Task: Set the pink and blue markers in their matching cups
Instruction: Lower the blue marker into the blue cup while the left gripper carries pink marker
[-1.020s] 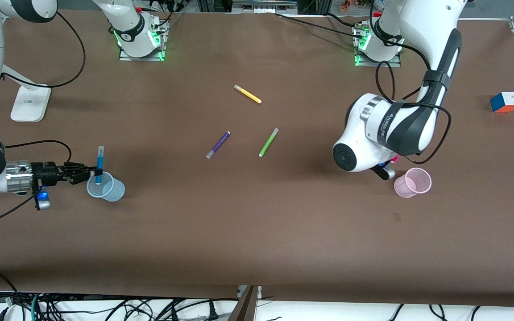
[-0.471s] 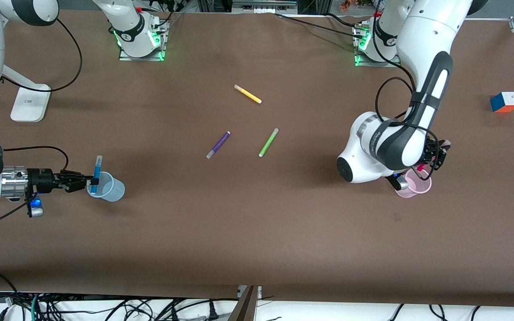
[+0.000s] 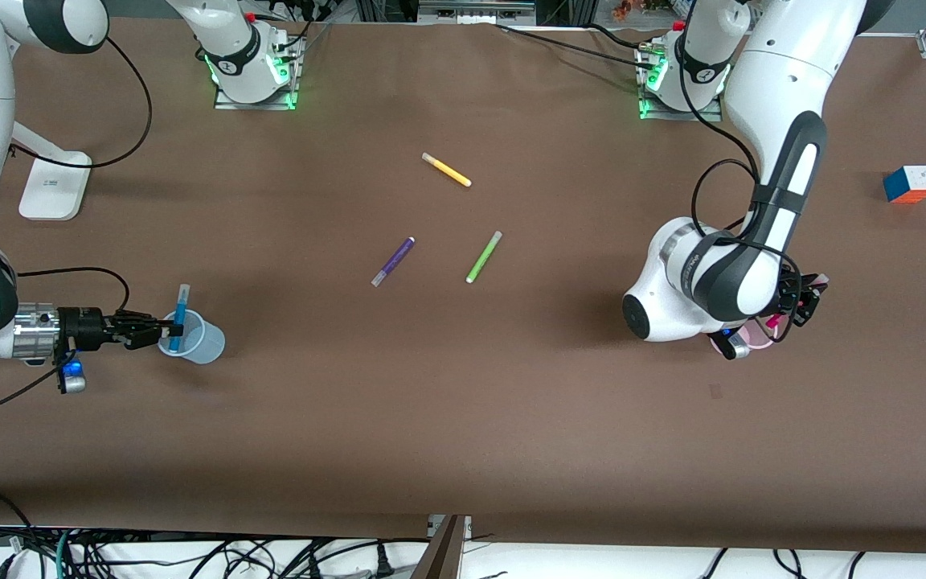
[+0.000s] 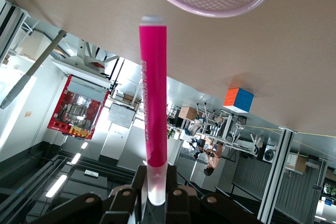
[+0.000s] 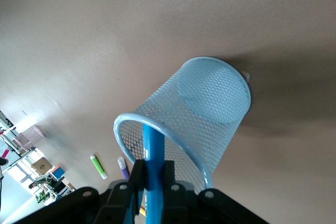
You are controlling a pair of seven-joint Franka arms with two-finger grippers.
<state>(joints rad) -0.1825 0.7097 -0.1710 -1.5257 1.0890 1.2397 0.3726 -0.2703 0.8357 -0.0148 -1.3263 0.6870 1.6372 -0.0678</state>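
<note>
My right gripper (image 3: 164,326) is shut on the sky-blue marker (image 3: 179,315), which stands nearly upright with its lower end inside the rim of the pale blue cup (image 3: 199,342). In the right wrist view the marker (image 5: 153,153) enters the cup (image 5: 210,108) between my closed jaws (image 5: 152,182). My left gripper (image 3: 799,299) is shut on the magenta-pink marker (image 3: 772,322) over the pale pink cup (image 3: 759,344), which the arm mostly hides. In the left wrist view the marker (image 4: 153,108) points at the cup's rim (image 4: 210,4), its end just short of it; my jaws (image 4: 156,195) clamp its pale cap.
A purple pen (image 3: 393,261), a lime-green pen (image 3: 484,256) and a yellow pen (image 3: 447,170) lie mid-table. A colour cube (image 3: 910,183) sits at the left arm's end. A white stand (image 3: 51,186) is at the right arm's end.
My left arm has swung toward the front camera, bringing the pink marker over the pink cup. My right gripper has shifted slightly and the blue marker sits lower in the blue cup.
</note>
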